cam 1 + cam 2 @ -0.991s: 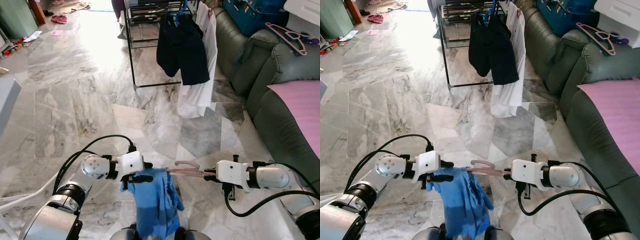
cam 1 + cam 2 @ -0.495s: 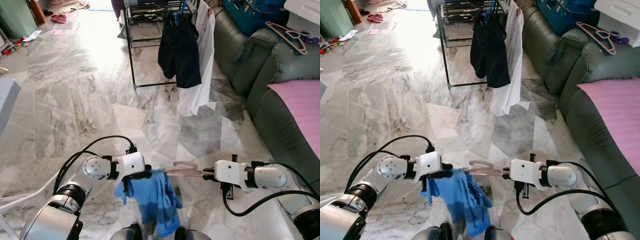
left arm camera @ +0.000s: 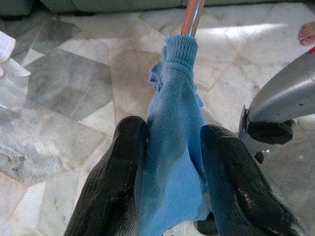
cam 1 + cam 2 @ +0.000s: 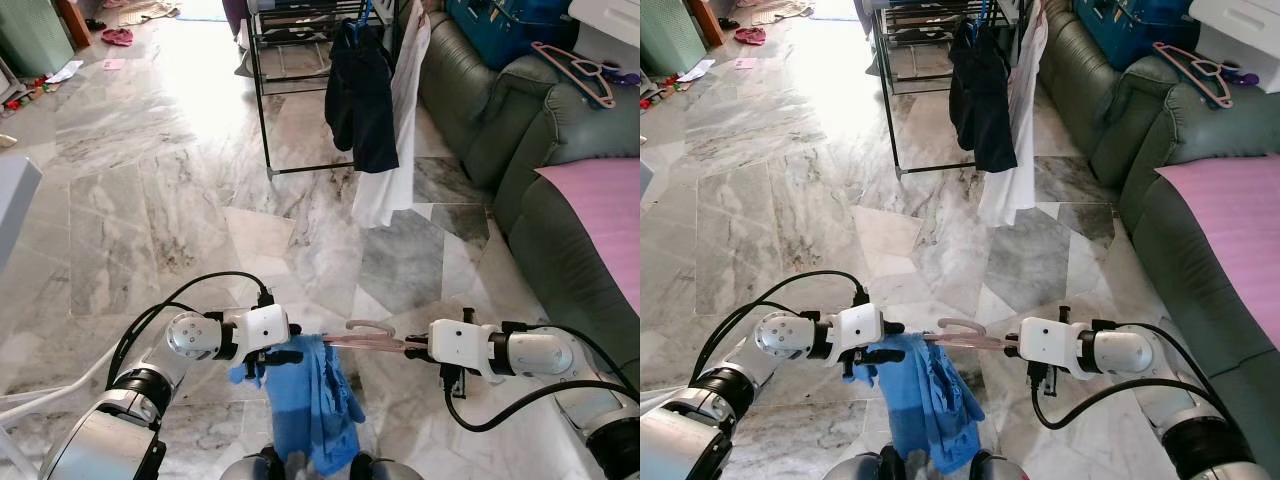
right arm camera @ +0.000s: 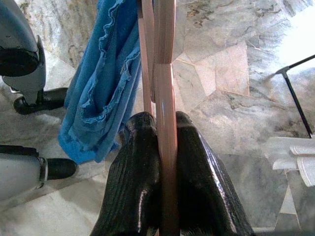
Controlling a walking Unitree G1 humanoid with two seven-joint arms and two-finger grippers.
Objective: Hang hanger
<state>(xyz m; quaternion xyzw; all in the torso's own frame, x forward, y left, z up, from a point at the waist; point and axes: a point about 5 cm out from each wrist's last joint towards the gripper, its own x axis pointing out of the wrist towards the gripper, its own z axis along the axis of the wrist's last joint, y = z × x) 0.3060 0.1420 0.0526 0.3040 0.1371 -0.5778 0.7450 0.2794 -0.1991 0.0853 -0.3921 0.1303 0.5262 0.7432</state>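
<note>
My right gripper (image 5: 165,147): clenched on the pink hanger (image 5: 165,73).
My left gripper (image 3: 172,162): open around the blue garment (image 3: 172,147) draped on it.

Green sofa (image 4: 520,130) beside marble floor (image 4: 150,200)

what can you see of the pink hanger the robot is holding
The hanger is pale pink and looks like smooth plastic. It lies roughly level between the two arms, low in front of the robot above the marble floor, its hook curving up near the middle. The right tool is shut on one end, its fingers pressed against both sides of the bar. The other end is covered by a blue garment that hangs down, and the left tool is open around that cloth.
</note>
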